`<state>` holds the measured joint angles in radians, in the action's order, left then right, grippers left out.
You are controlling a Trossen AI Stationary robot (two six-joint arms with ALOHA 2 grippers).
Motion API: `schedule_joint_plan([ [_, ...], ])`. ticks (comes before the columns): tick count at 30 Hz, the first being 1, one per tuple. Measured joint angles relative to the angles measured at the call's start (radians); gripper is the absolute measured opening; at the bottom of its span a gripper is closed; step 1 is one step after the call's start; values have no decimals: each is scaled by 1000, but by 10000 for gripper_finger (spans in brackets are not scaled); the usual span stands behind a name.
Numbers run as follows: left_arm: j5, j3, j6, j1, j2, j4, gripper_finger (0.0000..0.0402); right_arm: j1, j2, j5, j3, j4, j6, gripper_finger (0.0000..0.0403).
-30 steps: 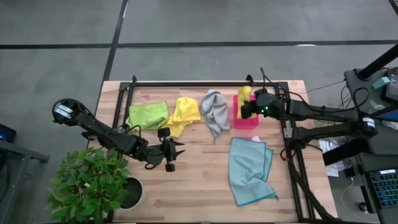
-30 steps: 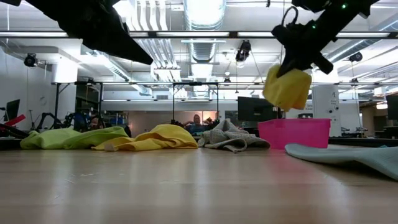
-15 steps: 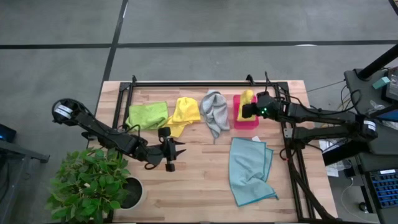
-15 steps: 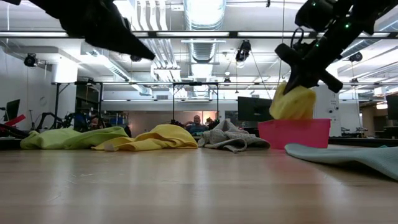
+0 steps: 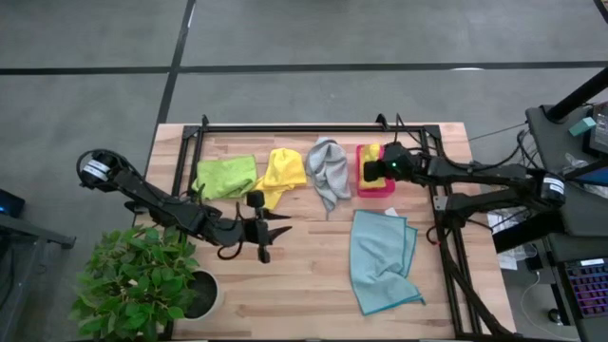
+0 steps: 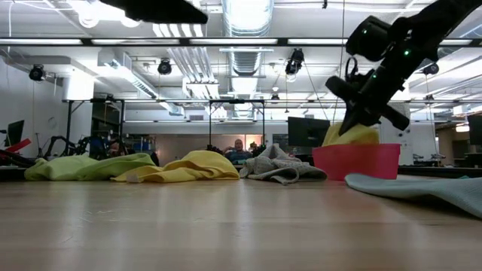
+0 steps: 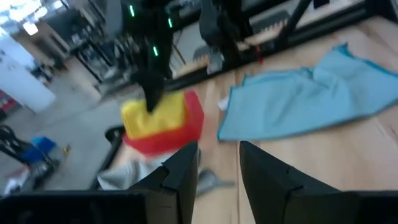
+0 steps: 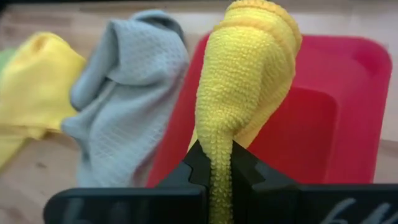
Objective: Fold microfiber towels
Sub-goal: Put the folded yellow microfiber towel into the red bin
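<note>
Right hand [image 5: 377, 169]: upper right of centre in the high view, over the red tray, fingers clamped on a folded yellow towel [image 8: 249, 93] that hangs down into the tray (in the low view the towel's lower part sits below the rim).
Red tray [image 5: 376, 188]: on the desk at the upper right, just beside the grey towel.
Left hand [image 5: 273, 229]: lower left of centre in the high view, raised above bare desk, fingers apart with nothing between them; the left wrist view shows its two dark fingers [image 7: 180, 174] with a gap.
Lime green towel [image 5: 226, 175]: crumpled at the upper left of the desk.
Loose yellow towel [image 5: 279, 173]: just right of the green one, edges touching.
Grey towel [image 5: 328, 169]: bunched, between the loose yellow towel and the tray.
Light blue towel [image 5: 380, 256]: lying mostly flat at the lower right, partly doubled over itself.
Desk [image 5: 304, 285]: pale wood.
Plant [image 5: 142, 285]: at the lower left corner, leaves reaching past the desk's edge.
</note>
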<state>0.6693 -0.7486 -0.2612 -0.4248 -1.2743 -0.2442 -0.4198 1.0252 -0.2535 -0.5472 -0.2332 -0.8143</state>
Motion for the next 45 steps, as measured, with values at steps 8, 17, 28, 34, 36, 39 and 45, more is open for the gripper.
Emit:
schedule_joint_plan([
  [8,1,0,-87,0,0,-63,105,0,106,-1,-3,8,5,13],
  [17,2,1,-87,0,0,-62,105,0,143,-8,-39,-4,26,54],
  [28,2,2,-86,0,0,-61,105,-29,143,-23,-167,-258,74,95],
  [34,2,2,-86,0,0,-61,105,-52,143,-39,-235,-399,127,95],
  [36,2,3,-85,0,0,-60,105,-61,142,-39,-255,-442,155,94],
  [39,2,7,-85,0,0,-61,105,-65,142,-62,-288,-494,199,88],
  [45,2,20,-85,0,0,-61,105,-58,133,22,-319,-481,282,54],
])
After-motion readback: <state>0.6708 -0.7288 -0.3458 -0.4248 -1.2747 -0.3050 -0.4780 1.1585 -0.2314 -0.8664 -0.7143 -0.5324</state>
